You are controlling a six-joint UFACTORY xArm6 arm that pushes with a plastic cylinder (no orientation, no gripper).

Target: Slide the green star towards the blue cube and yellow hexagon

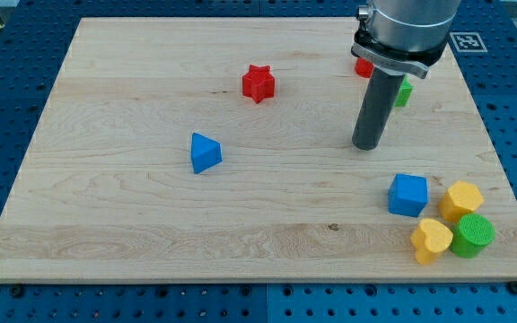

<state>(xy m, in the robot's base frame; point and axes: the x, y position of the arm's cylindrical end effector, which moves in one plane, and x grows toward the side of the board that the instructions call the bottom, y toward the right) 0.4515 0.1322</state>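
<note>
The green star (405,91) is mostly hidden: only a sliver of green pokes out at the right edge of the rod, up near the view's top right, and the star shape cannot truly be made out from that sliver. Just to its upper left, a bit of a red block (363,67) peeks from behind the arm's collar, shape unclear.

My tip (366,147) sits on the wooden board (133,224), below and a little to the view's left of the green star, close to it but whether touching I cannot tell. No claw here, just the bare rod, so nothing is gripped.

Down toward the view's bottom right, well apart from the star, the blue cube (408,195) stands with the yellow hexagon (462,199) just beside it on the right. Below them, a yellow heart (431,240) and a green cylinder (472,235) sit touching or nearly so.

Swing left: a red star (258,82) sits near the top centre, and a blue triangular block (205,152) sits alone left of centre. A blue pegboard table (7,305) surrounds the board.
</note>
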